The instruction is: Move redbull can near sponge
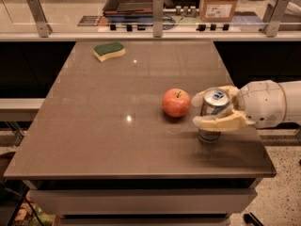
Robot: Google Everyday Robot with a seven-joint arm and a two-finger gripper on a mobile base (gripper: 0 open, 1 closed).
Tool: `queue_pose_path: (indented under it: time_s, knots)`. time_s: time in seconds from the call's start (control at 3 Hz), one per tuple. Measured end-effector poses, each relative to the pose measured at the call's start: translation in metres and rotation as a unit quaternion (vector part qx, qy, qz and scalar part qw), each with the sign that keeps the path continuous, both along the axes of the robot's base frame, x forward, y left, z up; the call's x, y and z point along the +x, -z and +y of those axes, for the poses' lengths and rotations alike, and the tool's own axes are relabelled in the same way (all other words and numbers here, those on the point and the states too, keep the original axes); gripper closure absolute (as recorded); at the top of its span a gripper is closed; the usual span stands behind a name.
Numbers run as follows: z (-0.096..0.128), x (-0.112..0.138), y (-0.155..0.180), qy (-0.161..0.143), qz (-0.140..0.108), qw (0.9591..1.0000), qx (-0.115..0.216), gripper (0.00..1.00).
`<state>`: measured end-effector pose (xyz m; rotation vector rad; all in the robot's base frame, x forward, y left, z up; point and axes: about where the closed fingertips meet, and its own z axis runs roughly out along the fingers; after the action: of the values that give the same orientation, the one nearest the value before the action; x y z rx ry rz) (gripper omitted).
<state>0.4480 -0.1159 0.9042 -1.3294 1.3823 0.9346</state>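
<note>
You are looking at what is seeming to be a lab or office test area, not a home. A plain brown table (pixel 117 102) is standing on a speckled floor (pixel 282 192), metal posts (pixel 158 15) are holding a glass rail behind it, and a cardboard box (pixel 218 3) is sitting beyond. The gripper (pixel 197 110) is gripping the redbull can (pixel 215 102) near the table's right edge.

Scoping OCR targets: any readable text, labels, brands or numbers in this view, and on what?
Nothing legible.
White label on the box: print too blurred to read.
Side of the can, held in the gripper at the table's right edge: no brand readable.
No markings on the sponge or apple.
</note>
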Motion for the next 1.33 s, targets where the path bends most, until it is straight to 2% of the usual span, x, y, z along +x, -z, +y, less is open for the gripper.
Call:
queue_pose_path:
  time_s: [0.33, 0.67, 1.0, 1.33]
  knots:
    - [-0.006, 0.02, -0.023, 0.008, -0.001, 0.9999, -0.009, 1.0]
    - [-0.018, 0.053, -0.052, 0.027, -0.006, 0.9996, -0.003, 1.0]
    - [-0.03, 0.091, -0.08, 0.051, -0.01, 0.9983, 0.026, 1.0]
    - [-0.03, 0.136, -0.116, 0.096, -0.027, 0.9929, 0.065, 1.0]
